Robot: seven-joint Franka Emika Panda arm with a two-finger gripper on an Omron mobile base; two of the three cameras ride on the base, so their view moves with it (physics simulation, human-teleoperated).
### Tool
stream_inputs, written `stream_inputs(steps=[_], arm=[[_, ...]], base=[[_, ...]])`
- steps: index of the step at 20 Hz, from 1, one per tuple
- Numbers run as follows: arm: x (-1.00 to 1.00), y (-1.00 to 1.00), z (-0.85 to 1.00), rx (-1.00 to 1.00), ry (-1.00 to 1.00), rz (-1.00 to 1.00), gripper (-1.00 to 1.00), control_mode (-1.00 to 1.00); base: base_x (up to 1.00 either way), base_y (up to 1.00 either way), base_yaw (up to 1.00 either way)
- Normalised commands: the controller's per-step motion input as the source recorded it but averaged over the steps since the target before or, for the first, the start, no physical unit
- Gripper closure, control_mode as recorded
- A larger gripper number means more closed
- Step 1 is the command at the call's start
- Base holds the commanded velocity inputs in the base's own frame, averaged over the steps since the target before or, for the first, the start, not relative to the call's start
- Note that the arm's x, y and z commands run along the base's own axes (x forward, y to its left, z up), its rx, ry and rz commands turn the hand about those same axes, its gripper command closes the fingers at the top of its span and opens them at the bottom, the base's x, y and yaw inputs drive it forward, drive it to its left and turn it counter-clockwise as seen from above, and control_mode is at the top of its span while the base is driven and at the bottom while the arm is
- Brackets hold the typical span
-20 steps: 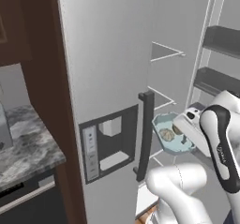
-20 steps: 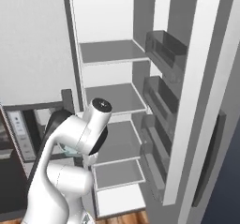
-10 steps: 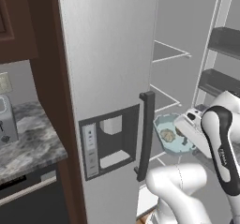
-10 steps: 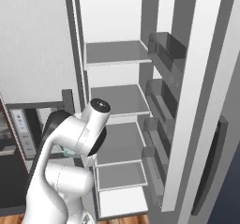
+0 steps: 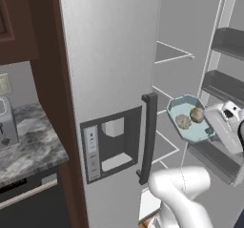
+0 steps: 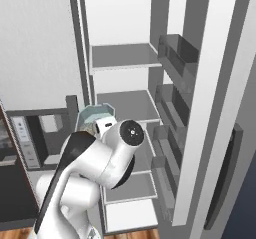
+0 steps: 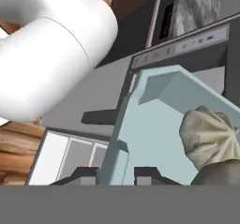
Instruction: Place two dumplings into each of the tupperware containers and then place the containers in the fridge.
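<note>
Step in hand: stowing. The hand [image 7: 116, 174] pinches the rim of the pale blue container [image 5: 188, 119], apparently with two dumplings [image 5: 183, 121], before the open fridge [image 6: 125, 55]. Next: advance level over a shelf [image 6: 129, 104], then lower.

A grey marbled bench [image 5: 28, 143] is seen at the left, with a toaster [image 5: 5, 122] set on it. Dark brown cabinetry [image 5: 19, 26] is mounted above. A wooden floor [image 6: 135, 233] is laid below, and a dark appliance front [image 5: 33, 205] is fitted beneath the bench.
</note>
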Motion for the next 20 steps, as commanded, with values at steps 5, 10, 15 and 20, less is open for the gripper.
stream_inputs(steps=[5,10,15,20], arm=[[0.19,0.0,0.25,0.0,-0.29,-0.02,1.0,-1.0],[0.57,-0.05,0.0,0.01,0.05,-0.12,1.0,-1.0],[0.5,-0.2,0.0,0.0,0.44,-0.03,1.0,-1.0],[0.61,-0.39,-0.15,0.03,0.23,0.0,1.0,-1.0]], base=[[0.0,0.0,0.0],[0.0,0.0,0.0],[0.0,0.0,0.0],[0.0,0.0,0.0]])
